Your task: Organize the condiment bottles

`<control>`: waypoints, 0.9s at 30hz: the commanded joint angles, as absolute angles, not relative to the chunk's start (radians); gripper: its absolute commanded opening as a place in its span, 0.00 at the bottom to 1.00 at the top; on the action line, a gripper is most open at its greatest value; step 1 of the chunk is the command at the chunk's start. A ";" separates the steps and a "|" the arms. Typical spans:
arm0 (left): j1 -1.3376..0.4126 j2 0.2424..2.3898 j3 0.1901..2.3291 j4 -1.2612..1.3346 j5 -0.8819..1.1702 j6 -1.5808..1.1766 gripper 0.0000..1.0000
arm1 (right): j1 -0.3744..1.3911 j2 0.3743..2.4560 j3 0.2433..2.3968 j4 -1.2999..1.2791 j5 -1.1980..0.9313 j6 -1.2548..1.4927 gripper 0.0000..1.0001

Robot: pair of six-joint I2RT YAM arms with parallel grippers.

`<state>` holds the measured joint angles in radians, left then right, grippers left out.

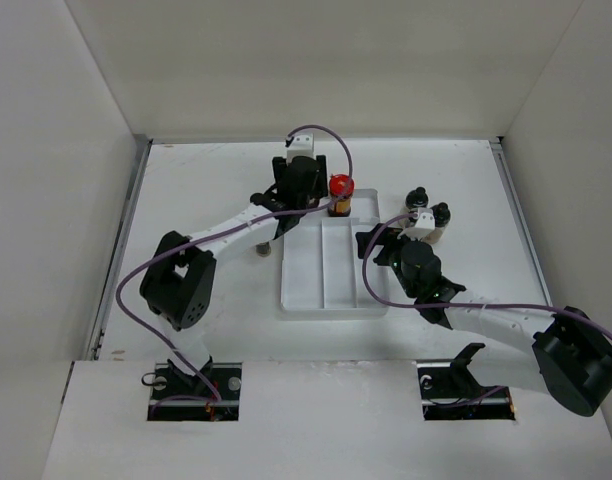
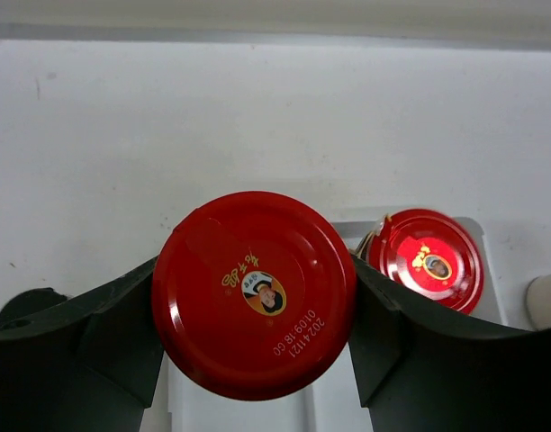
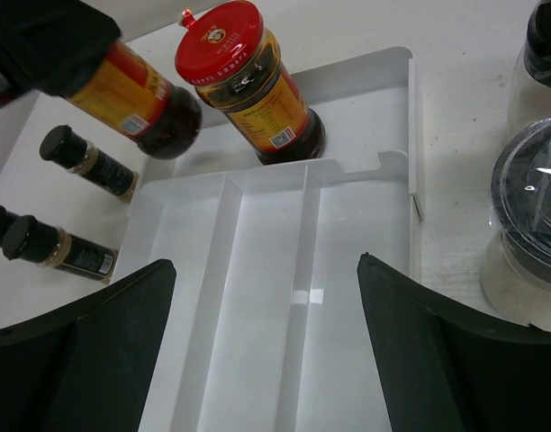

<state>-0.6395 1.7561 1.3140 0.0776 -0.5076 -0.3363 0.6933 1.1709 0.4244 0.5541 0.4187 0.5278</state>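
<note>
My left gripper (image 1: 301, 197) is shut on an amber red-lidded jar (image 2: 255, 292). It holds the jar tilted at the left end of the white tray's (image 1: 331, 290) far compartment, as the right wrist view (image 3: 140, 97) shows. A second red-lidded jar (image 1: 340, 192) stands upright in that compartment, just right of it (image 3: 248, 81). My right gripper (image 3: 266, 270) is open and empty above the tray's long compartments. Three small dark black-capped jars (image 3: 86, 160) stand on the table left of the tray. Beige-filled black-capped jars (image 1: 431, 212) stand right of the tray.
The tray's three long compartments (image 3: 257, 297) hold nothing. White walls enclose the table on three sides. One small jar (image 1: 261, 250) shows beside the left arm's forearm, left of the tray. The beige jars (image 3: 528, 243) stand close to my right finger.
</note>
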 commanded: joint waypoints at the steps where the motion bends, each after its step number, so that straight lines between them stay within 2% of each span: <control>1: -0.639 1.747 1.384 0.239 -0.517 -0.337 0.39 | 0.694 1.146 0.448 0.617 0.416 0.531 0.89; 12: -0.639 1.819 1.332 0.278 -0.515 -0.360 0.40 | 0.696 1.155 0.451 0.617 0.416 0.528 0.89; 16: -0.640 1.842 1.301 0.287 -0.514 -0.385 0.47 | 0.696 1.157 0.451 0.617 0.416 0.528 0.89; 25: -0.642 1.839 1.282 0.295 -0.523 -0.376 0.50 | 0.696 1.147 0.449 0.617 0.416 0.526 0.91; 27: -0.642 1.839 1.282 0.291 -0.525 -0.370 0.55 | 0.694 1.147 0.449 0.617 0.416 0.526 0.91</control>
